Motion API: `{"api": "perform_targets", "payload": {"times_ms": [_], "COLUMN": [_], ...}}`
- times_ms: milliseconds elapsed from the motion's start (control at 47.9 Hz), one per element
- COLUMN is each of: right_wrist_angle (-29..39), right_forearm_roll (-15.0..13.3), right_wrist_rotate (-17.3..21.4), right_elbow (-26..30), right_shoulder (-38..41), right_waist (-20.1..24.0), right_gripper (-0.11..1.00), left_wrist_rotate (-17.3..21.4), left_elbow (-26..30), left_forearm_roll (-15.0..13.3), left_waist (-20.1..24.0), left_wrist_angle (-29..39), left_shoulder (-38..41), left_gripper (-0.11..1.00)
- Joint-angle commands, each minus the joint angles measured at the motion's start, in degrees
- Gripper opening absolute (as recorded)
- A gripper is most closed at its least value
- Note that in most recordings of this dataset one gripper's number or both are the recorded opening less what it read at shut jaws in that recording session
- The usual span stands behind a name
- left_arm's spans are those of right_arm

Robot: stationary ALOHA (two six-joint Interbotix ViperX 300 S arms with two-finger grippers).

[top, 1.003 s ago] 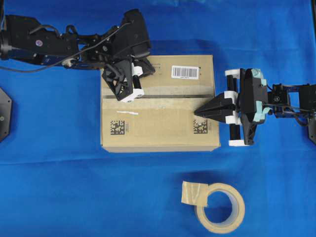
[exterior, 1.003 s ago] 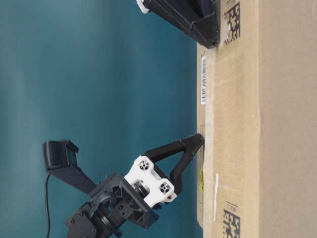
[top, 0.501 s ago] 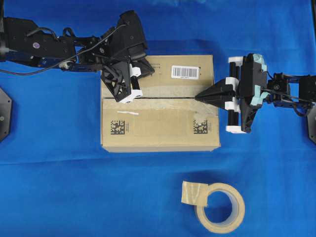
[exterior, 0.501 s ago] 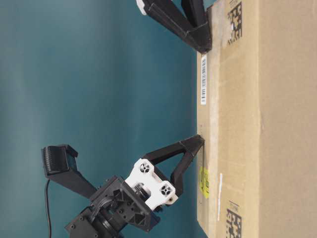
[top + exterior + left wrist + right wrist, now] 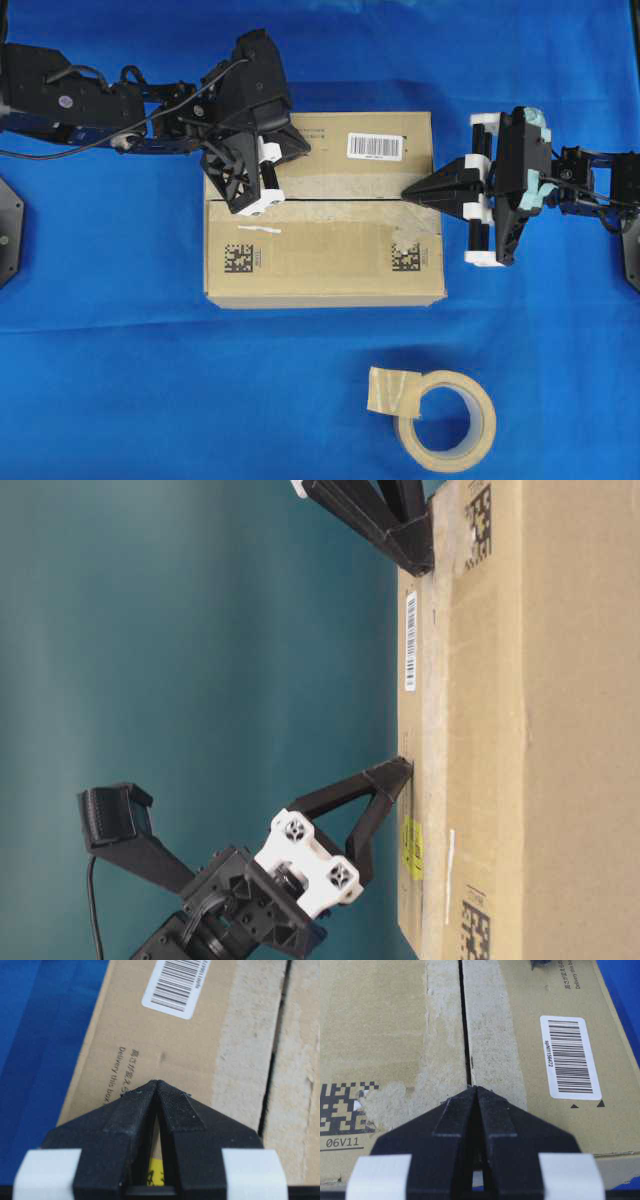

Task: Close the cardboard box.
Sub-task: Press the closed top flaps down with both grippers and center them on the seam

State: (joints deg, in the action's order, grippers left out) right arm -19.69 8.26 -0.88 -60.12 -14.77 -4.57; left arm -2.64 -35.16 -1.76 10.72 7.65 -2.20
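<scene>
Both tools crowd the cardboard box (image 5: 325,225); tape roll (image 5: 445,420) lies well apart

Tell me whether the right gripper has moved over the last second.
Yes. The right gripper moved up the overhead view along the cardboard box, from beside the lower data-matrix label to the centre seam.

1. The cardboard box (image 5: 325,210) is showing matt brown corrugated board, its top torn pale and rough along the middle seam where old tape was.
2. The barcode label (image 5: 375,146) is looking like smooth white paper with crisp black print.
3. The left gripper (image 5: 157,1086) is showing matt black plastic with a fine ribbed texture and smooth white plastic blocks behind.
4. The right gripper (image 5: 476,1091) is wearing the same matt black and white plastic.
5. The tape roll (image 5: 445,421) is looking beige and slightly glossy.
6. The table cover (image 5: 150,380) is appearing as blue matt cloth.
</scene>
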Motion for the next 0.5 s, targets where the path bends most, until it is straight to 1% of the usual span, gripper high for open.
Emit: {"api": "perform_targets", "payload": {"times_ms": [0, 84, 209, 355, 376, 480], "right_wrist_angle": [-0.4, -0.3, -0.2, -0.4, -0.4, -0.4], "right_forearm_roll": [0.1, 0.1, 0.1, 0.1, 0.1, 0.1], "right_wrist_rotate": [-0.1, -0.1, -0.1, 0.0, 0.0, -0.1], "right_elbow": [0.4, 0.4, 0.4, 0.4, 0.4, 0.8], "right_shoulder": [-0.3, -0.3, -0.3, -0.1, -0.1, 0.4], "right_waist": [-0.4, -0.4, -0.4, -0.4, -0.4, -0.4], "right_gripper": [0.01, 0.01, 0.01, 0.01, 0.01, 0.01], "left_wrist_rotate": [0.0, 0.0, 0.1, 0.6, 0.7, 0.7], "left_elbow": [-0.1, -0.8, -3.5, -9.3, -10.6, -16.0], "left_forearm_roll": [-0.1, -0.1, -0.1, -0.1, -0.1, -0.1], "left_waist": [-0.4, -0.4, -0.6, -1.8, -2.0, -2.9], "left_wrist_angle": [-1.1, -2.3, -7.2, -17.5, -20.0, -28.5], "left_shoulder": [-1.7, -2.1, -3.8, -7.4, -8.3, -11.6], "left_gripper": [0.03, 0.03, 0.03, 0.03, 0.03, 0.03]}}
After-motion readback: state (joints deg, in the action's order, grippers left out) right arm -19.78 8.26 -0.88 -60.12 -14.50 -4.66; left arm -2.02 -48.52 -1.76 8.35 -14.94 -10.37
